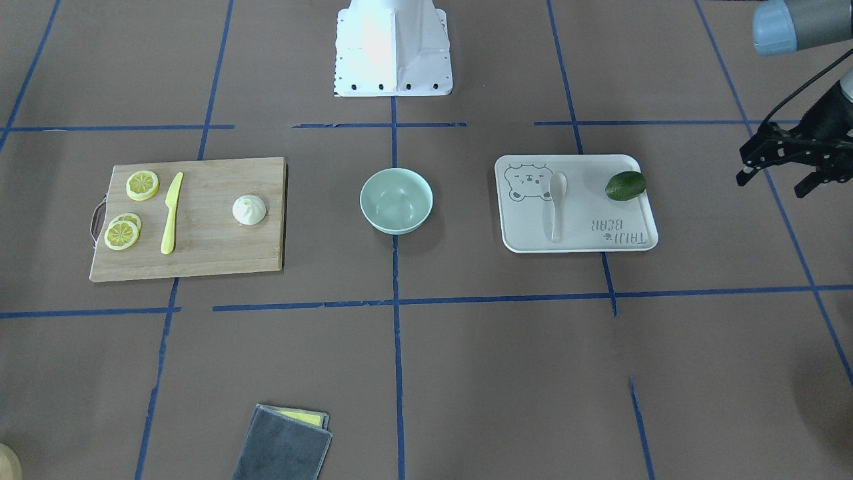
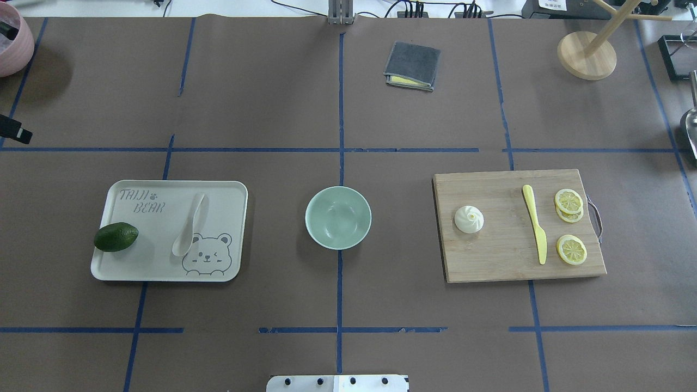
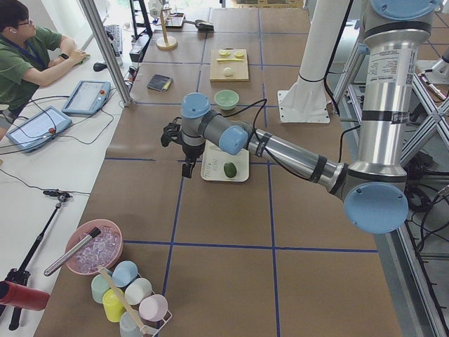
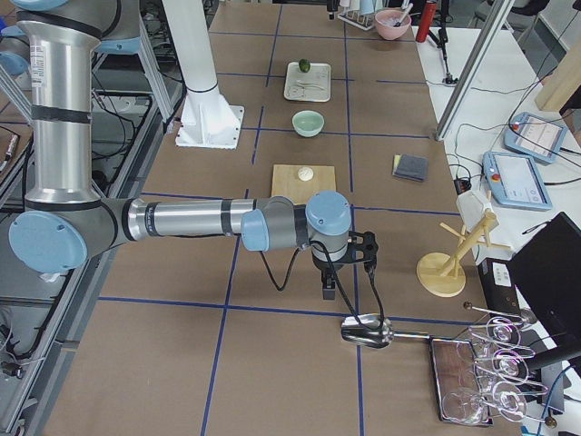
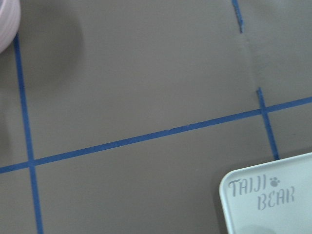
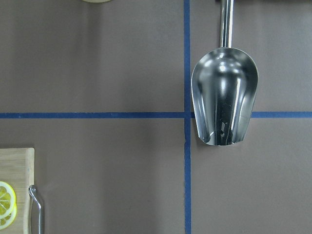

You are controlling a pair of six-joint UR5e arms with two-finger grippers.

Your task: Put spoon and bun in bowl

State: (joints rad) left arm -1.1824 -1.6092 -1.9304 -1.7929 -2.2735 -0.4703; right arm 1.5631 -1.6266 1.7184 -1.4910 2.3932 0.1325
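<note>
Beside the tray (image 1: 526, 235), the left end effector (image 1: 772, 181) hangs, jaws spread wide, gripping nothing; the right end effector (image 4: 329, 283) is also wide open and empty

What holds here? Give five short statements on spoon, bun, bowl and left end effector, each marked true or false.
1. The spoon lies on the tray. True.
2. The bun sits in the bowl. False: it sits on the cutting board.
3. The bowl holds nothing. True.
4. The left end effector grips the spoon. False: it hangs open beside the tray.
5. The avocado lies on the cutting board. False: it lies on the tray.
</note>
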